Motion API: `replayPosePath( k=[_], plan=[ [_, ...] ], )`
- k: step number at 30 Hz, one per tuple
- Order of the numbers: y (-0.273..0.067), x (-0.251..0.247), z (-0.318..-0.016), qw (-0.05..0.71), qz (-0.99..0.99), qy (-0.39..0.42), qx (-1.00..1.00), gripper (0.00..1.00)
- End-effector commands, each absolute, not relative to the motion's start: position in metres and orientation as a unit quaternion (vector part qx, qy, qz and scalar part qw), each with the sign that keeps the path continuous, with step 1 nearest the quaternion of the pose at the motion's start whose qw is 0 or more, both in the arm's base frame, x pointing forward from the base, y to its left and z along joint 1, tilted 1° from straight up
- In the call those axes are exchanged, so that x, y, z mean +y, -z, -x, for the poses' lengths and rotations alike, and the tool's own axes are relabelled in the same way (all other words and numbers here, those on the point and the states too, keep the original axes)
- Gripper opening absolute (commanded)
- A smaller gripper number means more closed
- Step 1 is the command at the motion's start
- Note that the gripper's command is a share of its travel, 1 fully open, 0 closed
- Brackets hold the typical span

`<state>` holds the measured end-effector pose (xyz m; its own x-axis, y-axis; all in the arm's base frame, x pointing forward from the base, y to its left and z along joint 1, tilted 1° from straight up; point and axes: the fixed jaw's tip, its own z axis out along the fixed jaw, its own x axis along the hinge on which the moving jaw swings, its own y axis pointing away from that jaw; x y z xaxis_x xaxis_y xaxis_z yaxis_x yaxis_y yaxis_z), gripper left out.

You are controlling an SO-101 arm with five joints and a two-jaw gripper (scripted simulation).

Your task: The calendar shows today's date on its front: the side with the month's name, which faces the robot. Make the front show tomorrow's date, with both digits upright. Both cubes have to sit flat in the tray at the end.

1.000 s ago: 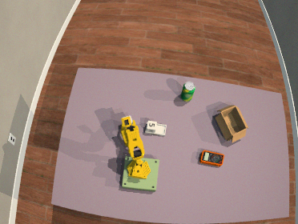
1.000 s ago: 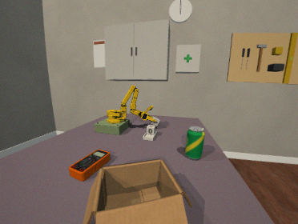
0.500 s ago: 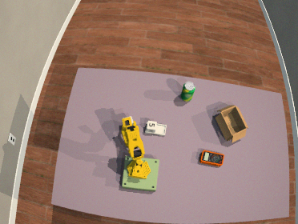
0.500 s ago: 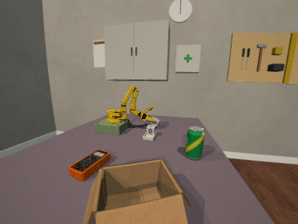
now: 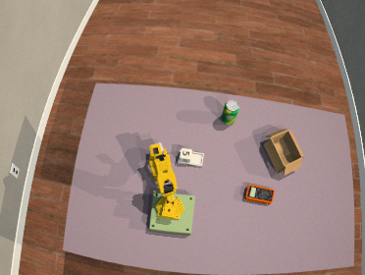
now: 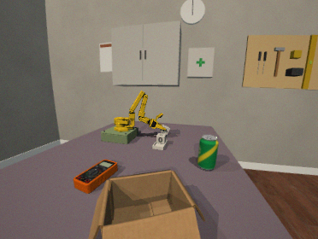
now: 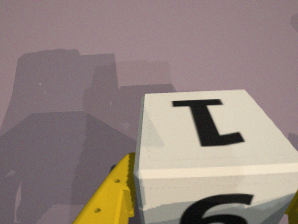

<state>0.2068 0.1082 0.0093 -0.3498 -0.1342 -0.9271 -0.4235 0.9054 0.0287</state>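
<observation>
- Tabletop: the calendar work sits left of its middle, well inside all four edges.
- Yellow arm: bent forward from the near edge's side, it reaches toward the left half; a careless swing right could knock the tray with the carried cube.
- Cardboard box: toward the right edge (clear of the likely path).
- Green can: nearest the far edge, beyond the tray.
- Orange multimeter: right of the middle, toward the near right corner.
- Gripper: closed on a cube, a jaw against either side.
- White tray: just right of the gripper, its right part bare. Coming down askew could leave the cube perched on its rim.
- Seated cube: in the tray's left part, 5 on top; a brush from the jaws might twist it.
- Held cube: between the jaws, outside the tray near its left end. Its 1 reads upside down in the wrist view (the digit below is cut off), so a wrong turn could seat it inverted; a weak pinch could let it roll.

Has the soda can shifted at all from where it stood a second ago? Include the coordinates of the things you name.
No. The can (image 5: pixel 230 113) (image 6: pixel 208 153) stands in the same spot, up and left of the cardboard box (image 5: pixel 275 153) (image 6: pixel 150 228) from above.
</observation>
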Motion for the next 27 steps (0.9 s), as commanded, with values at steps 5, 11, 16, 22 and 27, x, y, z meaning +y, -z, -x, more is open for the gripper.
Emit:
replayPosePath(
  k=[5,11,16,22,27],
  plan=[
    [-0.005,0.106,-0.206,0.543,0.173,-0.129,0.812,0.00],
    [-0.003,0.106,-0.206,0.543,0.173,-0.129,0.812,0.00],
    [-0.002,0.106,-0.206,0.543,0.173,-0.129,0.812,0.00],
    [0.001,0.106,-0.206,0.543,0.173,-0.129,0.812,0.00],
    [0.003,0.106,-0.205,0.543,0.173,-0.129,0.812,0.00]
  ],
)
